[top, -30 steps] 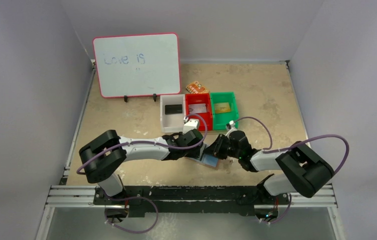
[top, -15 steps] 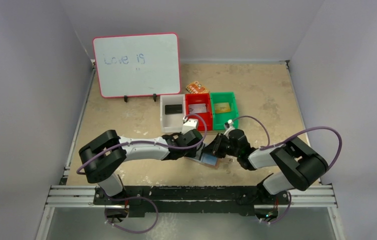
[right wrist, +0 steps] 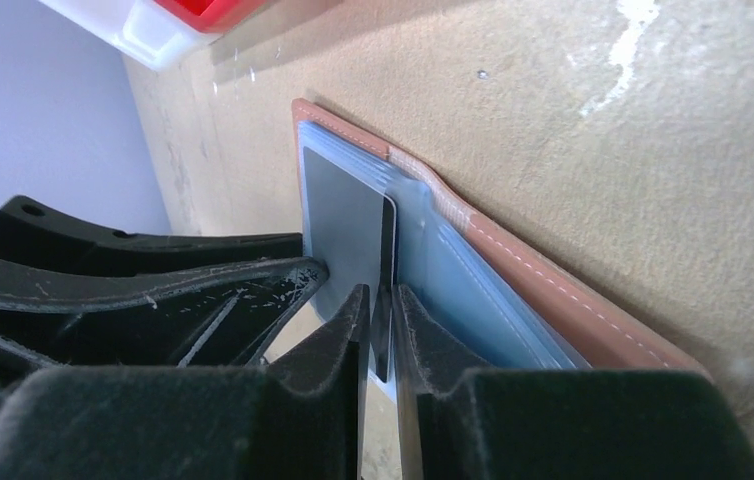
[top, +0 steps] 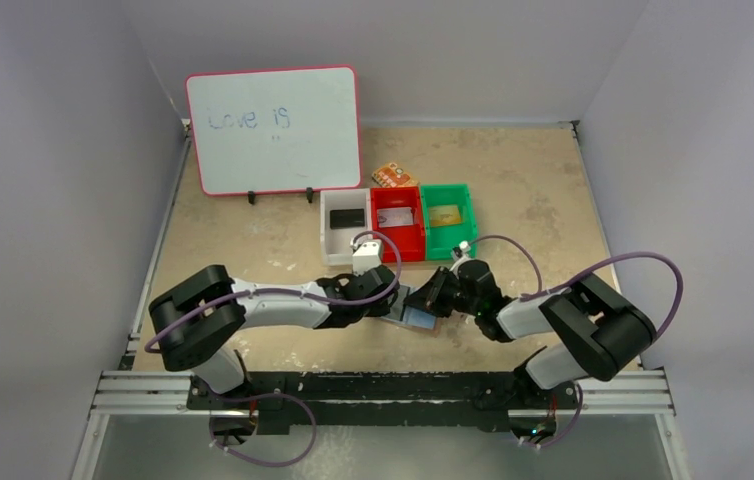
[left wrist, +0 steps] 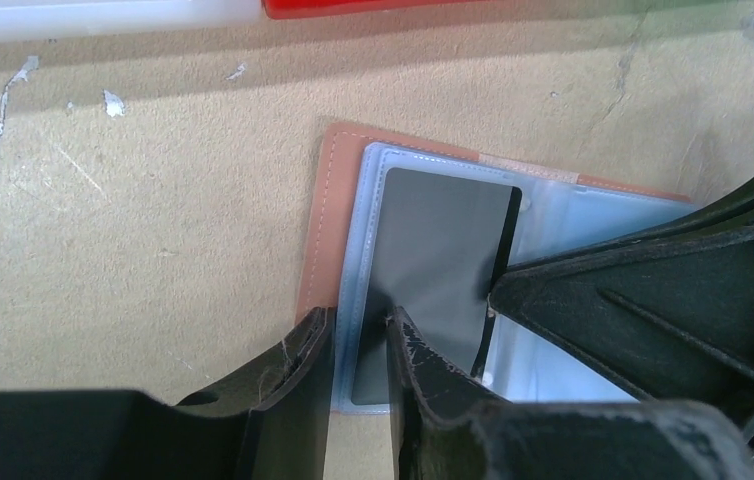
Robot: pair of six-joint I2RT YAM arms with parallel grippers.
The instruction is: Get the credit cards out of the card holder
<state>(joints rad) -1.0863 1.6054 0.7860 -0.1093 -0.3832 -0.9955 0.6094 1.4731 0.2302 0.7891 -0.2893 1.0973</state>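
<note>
The card holder [top: 421, 320] lies open on the table between both grippers, tan outside [left wrist: 315, 240] and pale blue inside. A dark grey credit card [left wrist: 443, 240] sits in its clear sleeve. My left gripper [left wrist: 358, 318] has closed to a narrow gap on the sleeve's left edge, one finger over the tan border and one on the card. My right gripper [right wrist: 381, 292] is shut on the near edge of the dark card [right wrist: 343, 230], beside the pale blue inside. In the top view, the left gripper [top: 400, 303] and right gripper [top: 431, 300] meet over the holder.
Three small bins stand in a row behind the holder: white [top: 328, 240], red [top: 398, 236] and green [top: 450, 244], each with a card inside. An orange patterned packet [top: 394, 175] lies behind them. A whiteboard [top: 275, 130] stands at the back left.
The left gripper's jaws have narrowed onto the holder's edge and its wrist has shifted a little left. The right arm's elbow drew in; its gripper stayed at the card.
</note>
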